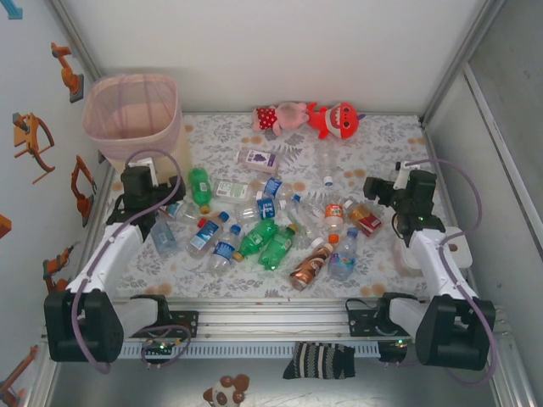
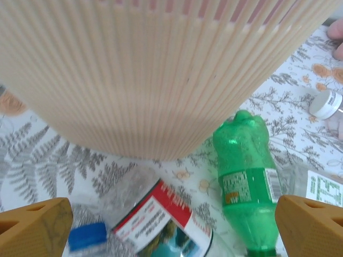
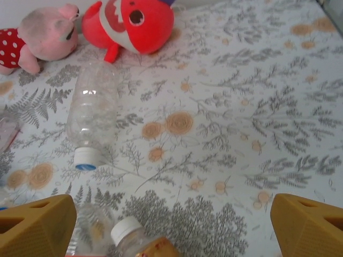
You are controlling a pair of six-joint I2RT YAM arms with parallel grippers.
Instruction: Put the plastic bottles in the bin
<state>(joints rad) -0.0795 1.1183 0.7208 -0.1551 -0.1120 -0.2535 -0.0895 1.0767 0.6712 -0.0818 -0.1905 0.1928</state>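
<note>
Plastic bottles [image 1: 276, 250] lie scattered; left claw [image 2: 171, 222], raised beside the bin [image 1: 136, 134], and right claw [image 3: 171, 227] gape, seemingly empty.

Bottles [image 1: 257, 238] cover mid-table [image 1: 399, 161]; bin [image 1: 170, 127] far-left corner, plush toys [image 1: 310, 119] behind.

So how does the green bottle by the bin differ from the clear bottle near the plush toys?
The green bottle is tinted green and wears a label; the clear bottle is colourless and bare. The green bottle lies beside the bin; the clear bottle lies near the red plush toy. Both lie on their sides, outside the bin.
</note>
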